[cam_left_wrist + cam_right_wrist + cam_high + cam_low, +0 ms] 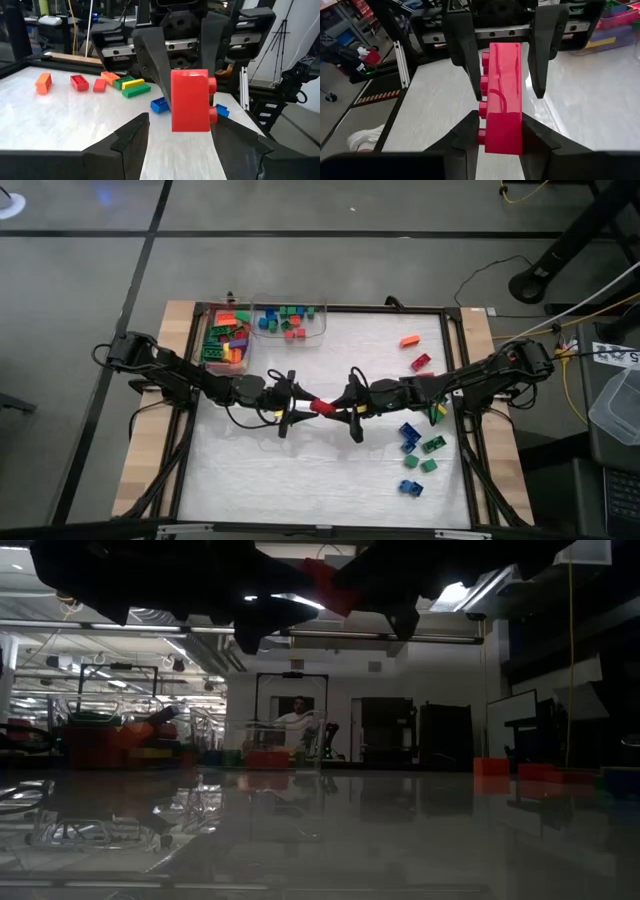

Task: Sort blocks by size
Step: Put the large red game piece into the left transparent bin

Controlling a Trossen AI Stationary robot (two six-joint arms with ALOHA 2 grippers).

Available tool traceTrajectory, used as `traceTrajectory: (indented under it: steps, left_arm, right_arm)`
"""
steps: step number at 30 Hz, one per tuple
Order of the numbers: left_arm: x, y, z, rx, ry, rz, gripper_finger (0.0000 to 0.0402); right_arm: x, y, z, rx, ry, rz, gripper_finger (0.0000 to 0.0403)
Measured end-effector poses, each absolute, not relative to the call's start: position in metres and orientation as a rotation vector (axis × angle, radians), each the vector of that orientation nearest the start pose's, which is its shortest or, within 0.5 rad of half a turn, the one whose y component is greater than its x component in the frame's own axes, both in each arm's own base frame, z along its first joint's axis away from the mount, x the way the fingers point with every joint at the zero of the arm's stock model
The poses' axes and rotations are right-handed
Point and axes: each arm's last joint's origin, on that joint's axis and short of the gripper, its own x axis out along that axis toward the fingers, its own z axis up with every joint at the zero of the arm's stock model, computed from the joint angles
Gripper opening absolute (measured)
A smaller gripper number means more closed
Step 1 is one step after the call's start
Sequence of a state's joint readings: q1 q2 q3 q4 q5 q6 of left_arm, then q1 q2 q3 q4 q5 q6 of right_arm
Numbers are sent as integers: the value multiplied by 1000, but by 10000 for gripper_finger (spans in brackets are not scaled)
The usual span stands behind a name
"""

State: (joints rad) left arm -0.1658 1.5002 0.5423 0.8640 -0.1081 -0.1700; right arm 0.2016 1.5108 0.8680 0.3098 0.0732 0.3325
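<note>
At the left of the table (300,480), two clear plastic bins sit along the far edge: the left bin (226,338) is filled with longer studded bricks in mixed colours, and the smaller bin beside it (290,321) holds short square ones.

Moving inward, the left end effector (293,406) hangs over the table's middle with its fingers apart on either side of the near end of a long red studded plastic brick (322,406), not yet pressing on it.

The right end effector (347,406) faces it, clamped on the brick's other end. The brick is in the air between the two, its long axis running left to right along the line between the arms, with its studs facing sideways in both wrist views.

This looks like a mid-air handover. The next move would call for the left fingers to close on the brick before the right ones let go, then a carry to the long-brick bin.

At the right, loose blue and green bricks (418,452), plus orange and red ones, lie unsorted.
</note>
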Motion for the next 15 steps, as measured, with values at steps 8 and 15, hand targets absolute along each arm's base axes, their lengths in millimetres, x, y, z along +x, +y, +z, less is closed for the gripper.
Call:
traceTrajectory:
  steps: [8, 15]
  left_arm:
    - [285, -45, 197, -173, 52, -62, 200]
    - [290, -45, 204, -167, 37, -65, 194]
  right_arm:
    - [322, 64, 237, 284, 343, 75, 110]
    - [322, 64, 238, 285, 336, 76, 110]
